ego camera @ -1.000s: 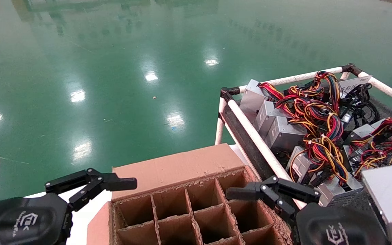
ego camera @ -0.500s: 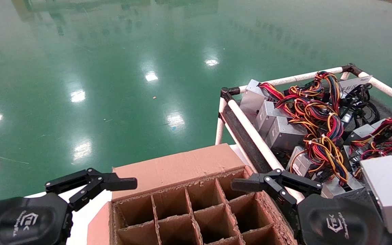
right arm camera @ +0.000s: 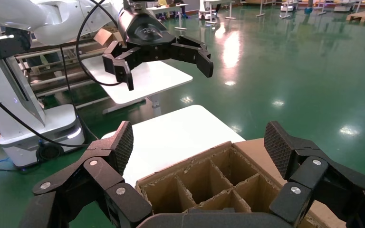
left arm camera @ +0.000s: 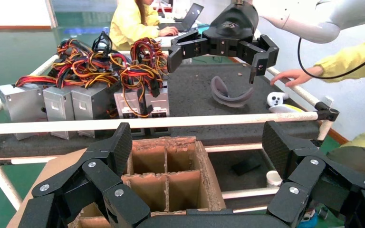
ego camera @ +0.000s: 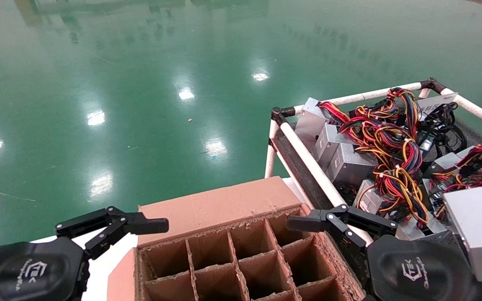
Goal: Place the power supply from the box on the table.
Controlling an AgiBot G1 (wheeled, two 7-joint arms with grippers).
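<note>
Glossy green floor [ego camera: 140, 83] fills the background behind the work area. At bottom centre of the head view stands the box [ego camera: 224, 205], a pinkish-brown carton whose ragged cardboard dividers [ego camera: 234, 255] form square cells; every cell in view is vacant. To its right lies the desk [left arm camera: 195, 90], a dark grey rough top framed by a white pipe rail [ego camera: 316, 171], carrying several silver-grey power supplies [ego camera: 349, 165] with tangled yellow, red and black wires [ego camera: 387, 138]. The left gripper [ego camera: 140, 217] hovers beside the box's left edge, jaws spread wide and holding nothing. The right gripper [ego camera: 308, 230] hangs above the box's right wall, next to the rail, jaws likewise spread and holding nothing. A white surface [right arm camera: 171, 133] lies beside the box.
</note>
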